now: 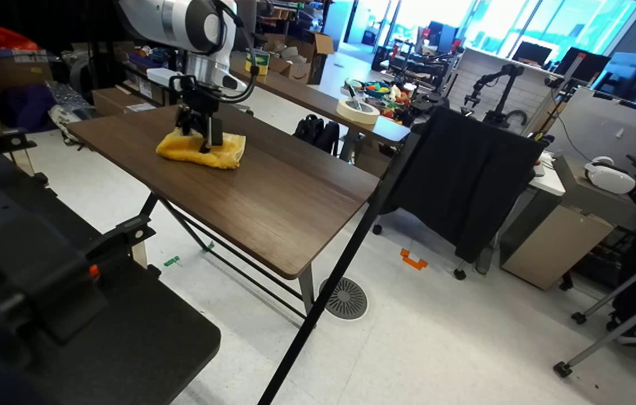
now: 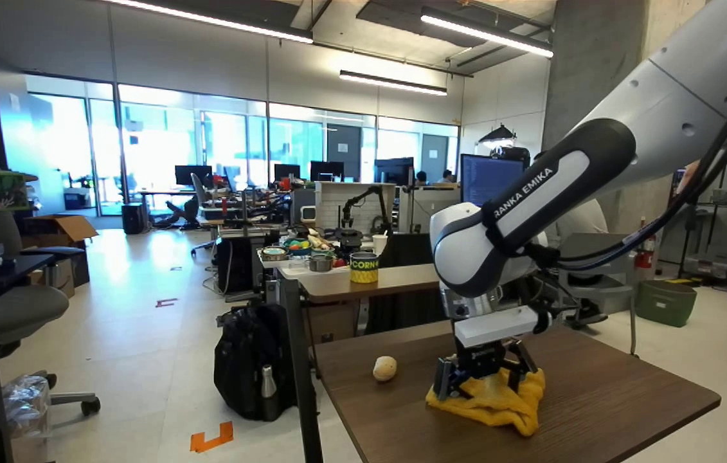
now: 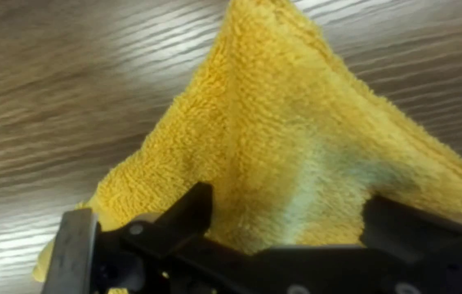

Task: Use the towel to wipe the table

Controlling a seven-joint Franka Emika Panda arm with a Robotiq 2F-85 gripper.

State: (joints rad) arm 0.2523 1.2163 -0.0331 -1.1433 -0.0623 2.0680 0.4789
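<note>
A rumpled mustard-yellow cloth towel (image 2: 498, 409) lies on the dark brown wood-grain table (image 1: 295, 214). Down at the towel, the black metal gripper (image 3: 287, 204) has its fingers wide apart. Near the towel sits a small tan rounded object (image 2: 384, 368).

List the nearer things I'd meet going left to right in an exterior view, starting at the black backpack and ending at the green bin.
In an exterior view: black backpack → pale tan rounded object → yellow towel → green bin.
</note>
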